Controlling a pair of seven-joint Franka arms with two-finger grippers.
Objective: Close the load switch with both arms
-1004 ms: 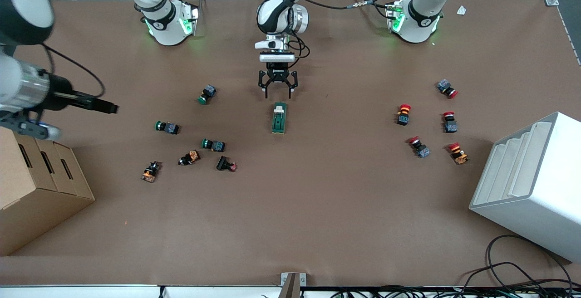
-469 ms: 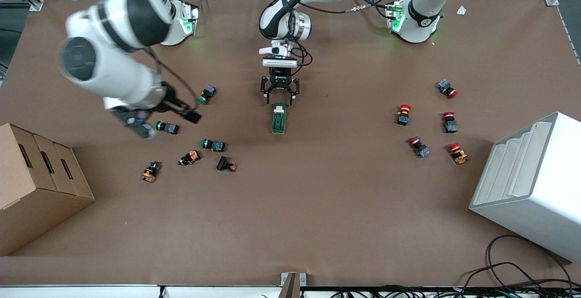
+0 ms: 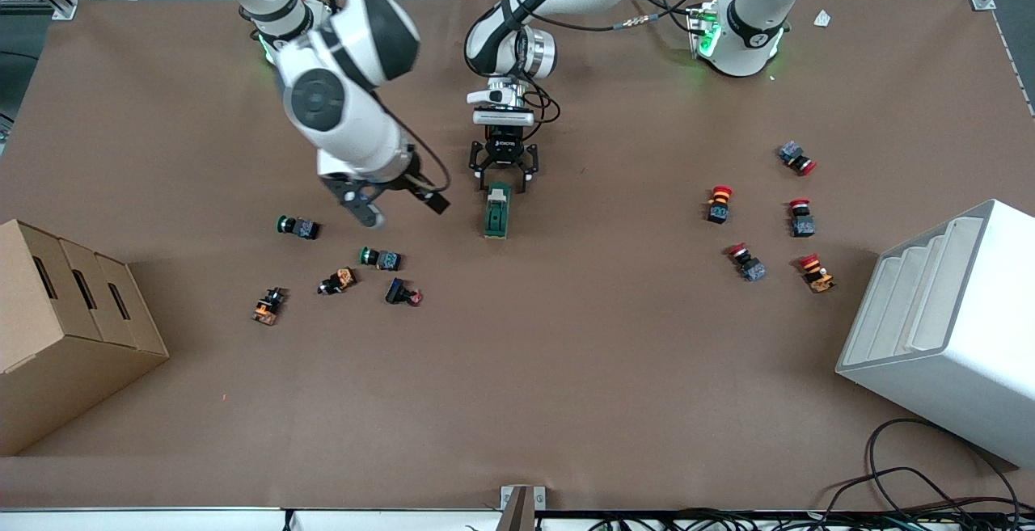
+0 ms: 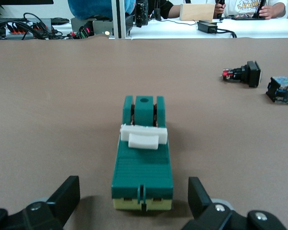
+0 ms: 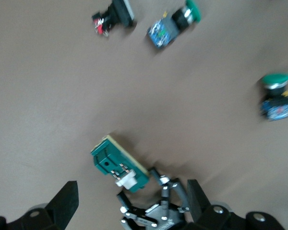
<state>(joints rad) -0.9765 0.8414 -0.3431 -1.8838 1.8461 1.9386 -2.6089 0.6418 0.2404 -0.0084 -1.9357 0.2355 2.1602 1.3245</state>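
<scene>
Switch (image 3: pixel 497 210) flat mid-counter (image 3: pixel 566 353); left gripper (image 3: pixel 504 181) spread, straddling its end to pin; right gripper (image 3: pixel 404 201) spread, beside it.

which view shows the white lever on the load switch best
The left wrist view: the load switch fills the middle, its white lever seen close and unobstructed between the left gripper's open fingers. The front view shows the switch small. The right wrist view shows it blurred, the lever a small white patch.

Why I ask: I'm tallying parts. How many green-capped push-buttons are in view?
2, though the right arm may hide others. The first green button lies toward that arm's end; the second green button lies nearer the front camera and the load switch.
</scene>
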